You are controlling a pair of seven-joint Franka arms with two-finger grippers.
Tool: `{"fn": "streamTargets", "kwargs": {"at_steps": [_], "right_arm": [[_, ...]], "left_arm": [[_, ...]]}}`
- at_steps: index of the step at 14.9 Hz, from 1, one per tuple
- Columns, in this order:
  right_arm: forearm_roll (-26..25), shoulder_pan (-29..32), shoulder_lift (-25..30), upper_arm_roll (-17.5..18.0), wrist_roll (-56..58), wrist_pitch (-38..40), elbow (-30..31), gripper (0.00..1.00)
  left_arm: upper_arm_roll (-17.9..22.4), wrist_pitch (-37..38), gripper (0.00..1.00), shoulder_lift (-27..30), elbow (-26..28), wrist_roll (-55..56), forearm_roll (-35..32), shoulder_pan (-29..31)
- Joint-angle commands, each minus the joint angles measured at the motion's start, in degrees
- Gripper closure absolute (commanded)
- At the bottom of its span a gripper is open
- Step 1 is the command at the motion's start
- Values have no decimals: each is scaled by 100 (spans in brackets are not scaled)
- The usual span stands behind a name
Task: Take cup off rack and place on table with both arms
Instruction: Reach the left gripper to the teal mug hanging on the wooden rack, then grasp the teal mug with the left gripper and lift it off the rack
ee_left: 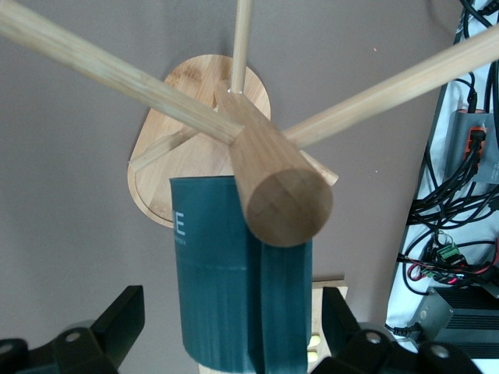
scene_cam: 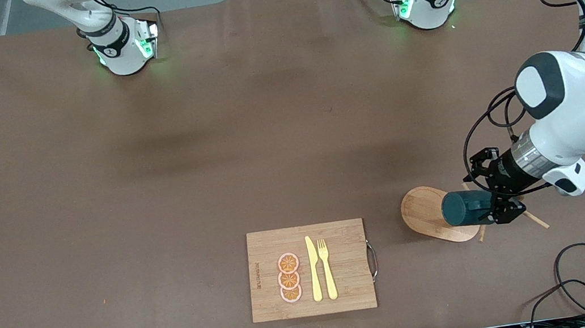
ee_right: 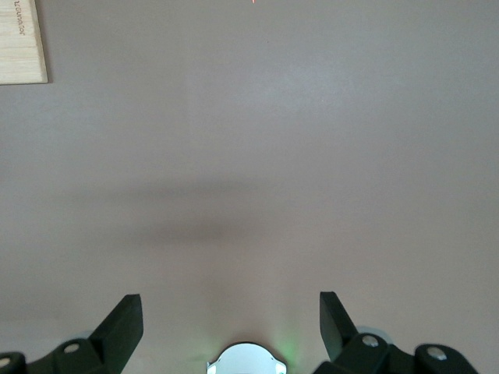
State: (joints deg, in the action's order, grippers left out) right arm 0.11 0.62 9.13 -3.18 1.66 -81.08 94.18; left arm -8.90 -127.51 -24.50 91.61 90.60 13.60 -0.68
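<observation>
Right gripper: at the left edge of the front view; its arm waits, raised above bare table close to its own base. The jaws stand wide apart and hold nothing.
Cutting board: lies near the front camera, mid-table, carrying three orange slices, a yellow knife and a yellow fork. No part in this job.
Rack: stands at the left arm's end of the table, beside the board; oval base flat on the table, thin pegs spreading from the post.
Cup: dark teal, hanging on the rack over its base, its side toward the left gripper.
Left gripper: over the rack, one finger on each side of the cup, jaws wide open and apart from its wall, so nothing is gripped.
Handling: the cup looks stiff, glazed and likely slippery; probably breakable if dropped and moderately light.
Where to hold: across the round body, squarely, with firm pressure.
Risk: the rack looks light, so pulling the cup off at an angle could tip it; lifting along the peg seems safer.
</observation>
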Motion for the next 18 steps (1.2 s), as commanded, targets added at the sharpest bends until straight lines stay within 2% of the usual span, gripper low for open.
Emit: {"fn": "streamTargets", "kwargs": {"at_steps": [1,7,10,12,15,18], "right_arm": [[-11,26,107,11,62,-4,92,0],[-11,18,107,11,53,-13,48,0],[-11,26,98,11,53,-22,39,0],[-11,26,98,11,53,-39,39,0],[-11,26,89,11,53,-31,39,0],[-20,26,63,11,53,-13,-14,0]], "left_arm": [[-15,-37,0,-63,-73,46,81,-2],[-42,-177,2,-248,-73,46,81,-2],[-51,-177,23,-248,-73,81,81,-11],[-94,-169,33,-230,-90,72,90,15],[-121,-55,36,-108,-142,99,81,-2],[-314,506,36,24,-406,151,29,16]]}}
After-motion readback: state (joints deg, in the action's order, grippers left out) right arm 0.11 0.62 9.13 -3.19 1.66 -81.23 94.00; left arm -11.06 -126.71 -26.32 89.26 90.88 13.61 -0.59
